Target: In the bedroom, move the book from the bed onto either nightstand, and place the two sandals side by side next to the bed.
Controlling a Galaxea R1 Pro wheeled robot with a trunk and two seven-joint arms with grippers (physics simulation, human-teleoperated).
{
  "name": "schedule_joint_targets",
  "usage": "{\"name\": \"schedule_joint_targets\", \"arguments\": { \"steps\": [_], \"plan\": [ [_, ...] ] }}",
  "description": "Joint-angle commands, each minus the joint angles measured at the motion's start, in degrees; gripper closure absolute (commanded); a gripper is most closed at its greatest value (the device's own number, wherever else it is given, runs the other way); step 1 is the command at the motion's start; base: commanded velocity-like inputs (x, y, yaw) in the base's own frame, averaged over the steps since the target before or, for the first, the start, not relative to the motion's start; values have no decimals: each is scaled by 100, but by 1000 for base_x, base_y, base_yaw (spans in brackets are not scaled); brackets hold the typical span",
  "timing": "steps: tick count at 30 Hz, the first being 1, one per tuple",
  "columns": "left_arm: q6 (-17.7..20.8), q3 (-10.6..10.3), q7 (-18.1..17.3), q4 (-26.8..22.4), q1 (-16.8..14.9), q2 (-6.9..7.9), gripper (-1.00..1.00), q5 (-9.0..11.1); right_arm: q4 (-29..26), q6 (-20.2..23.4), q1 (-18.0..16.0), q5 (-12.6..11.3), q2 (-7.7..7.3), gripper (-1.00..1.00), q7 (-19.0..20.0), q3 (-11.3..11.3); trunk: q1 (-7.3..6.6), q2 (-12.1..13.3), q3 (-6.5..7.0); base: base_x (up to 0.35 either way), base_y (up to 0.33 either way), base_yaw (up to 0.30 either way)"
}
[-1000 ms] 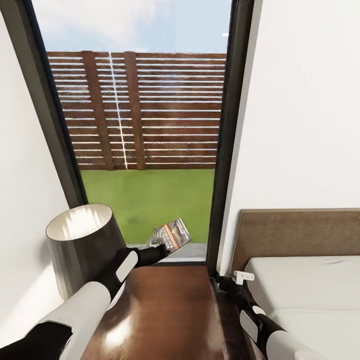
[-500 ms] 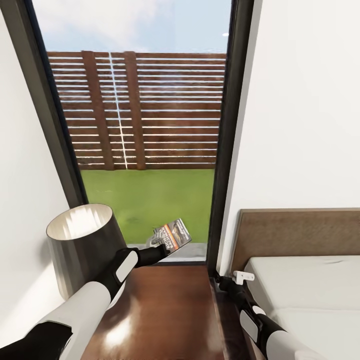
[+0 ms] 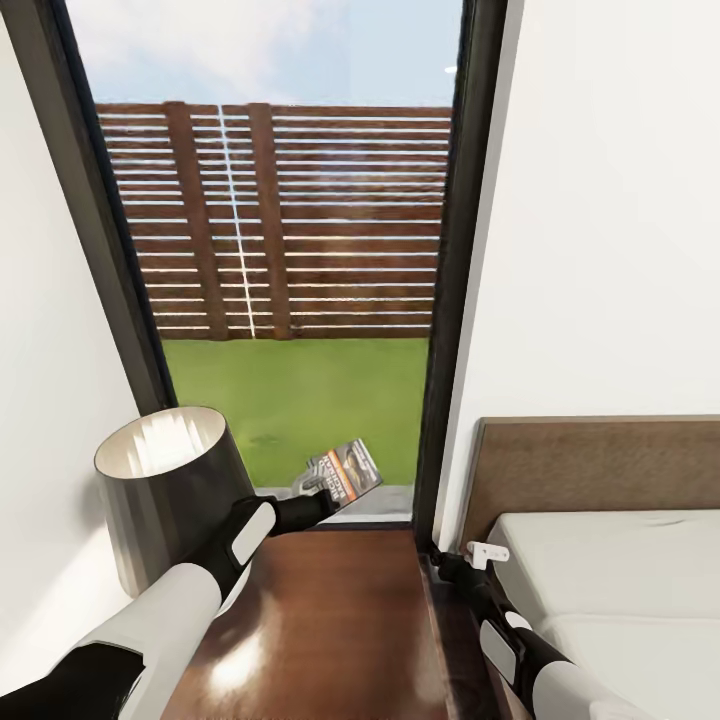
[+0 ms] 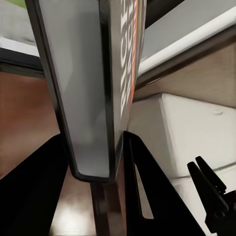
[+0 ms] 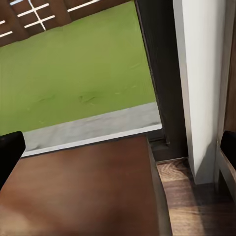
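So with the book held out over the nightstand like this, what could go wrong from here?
1. The left end effector holds the book tilted, near the nightstand top's far edge; released here, it could slide off toward the window.
2. The lamp stands close beside the left forearm; lowering or pulling back could knock it.

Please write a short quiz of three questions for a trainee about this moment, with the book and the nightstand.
1. True or false: the book already lies flat on the nightstand.
2. Which gripper holds the book? A) left B) right
3. Fill in: beside the left arm, at the nightstand's left side, stands a dark ____.

Key:
1. False: the left gripper holds it in the air above the top.
2. A; the right gripper is open, with nothing between its fingers.
3. lamp.
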Motion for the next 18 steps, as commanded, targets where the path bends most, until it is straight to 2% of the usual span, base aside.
{"name": "schedule_joint_targets", "arguments": {
  "steps": [1,11,18],
  "plan": [
    [32,-9,10,-1,-4,4,100,16,6,-6,-4,-57,2,-100,60,-31,-1,-3,-6,-2,0,0],
    [375,-15,191,49,-4,33,100,-206,6,-5,-4,-61,2,-100,61,-34,-1,-3,-6,0,0,0],
    [526,-17,202,124,-4,35,100,-269,6,-3,-4,-61,2,-100,61,-41,-1,-3,-6,0,0,0]
  ]
}}
